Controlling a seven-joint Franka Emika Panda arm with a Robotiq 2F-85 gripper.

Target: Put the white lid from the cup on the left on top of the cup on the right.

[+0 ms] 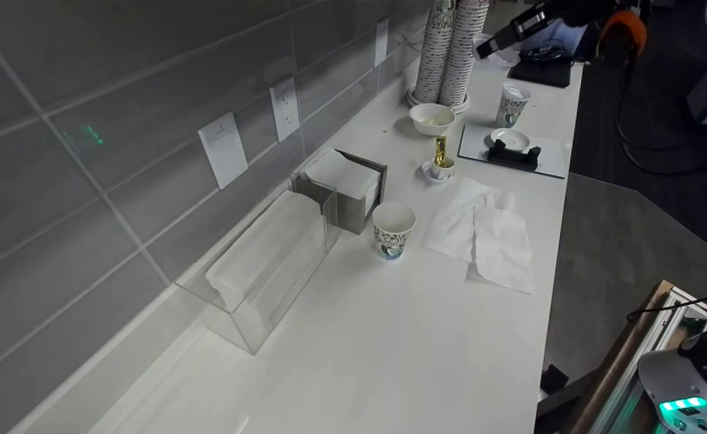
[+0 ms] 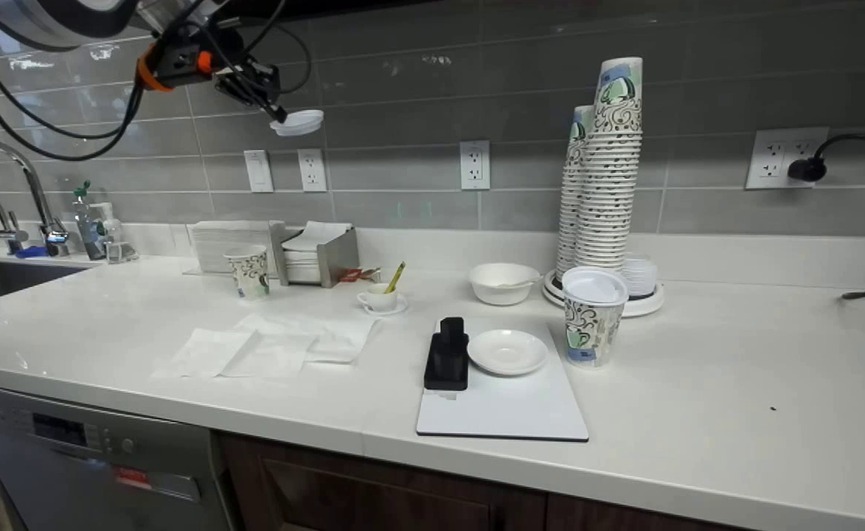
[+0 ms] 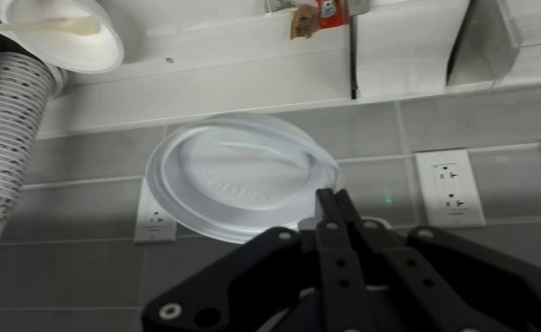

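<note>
My gripper (image 3: 334, 196) is shut on the rim of a white lid (image 3: 242, 170), held tilted in the air with its face toward the wrist camera. In an exterior view the lid (image 2: 298, 123) hangs at my fingertips (image 2: 280, 116), high above the counter. In an exterior view the lid (image 1: 501, 57) is partly behind the gripper (image 1: 486, 49). A patterned paper cup (image 2: 250, 273) stands upright and open by the napkin holders, also seen in an exterior view (image 1: 392, 232). A second patterned cup (image 2: 591, 328), also visible here (image 1: 511, 110), stands upright with what looks like a white lid on top.
Tall stacks of cups (image 2: 602, 192) stand by the wall, with stacked lids (image 2: 638, 276) beside them. A white bowl (image 2: 504, 284), a small cup on a saucer (image 2: 380, 299), a board (image 2: 506, 409) with a plate (image 2: 508, 352) and black holder (image 2: 447, 361), and napkins (image 2: 262, 350) lie on the counter.
</note>
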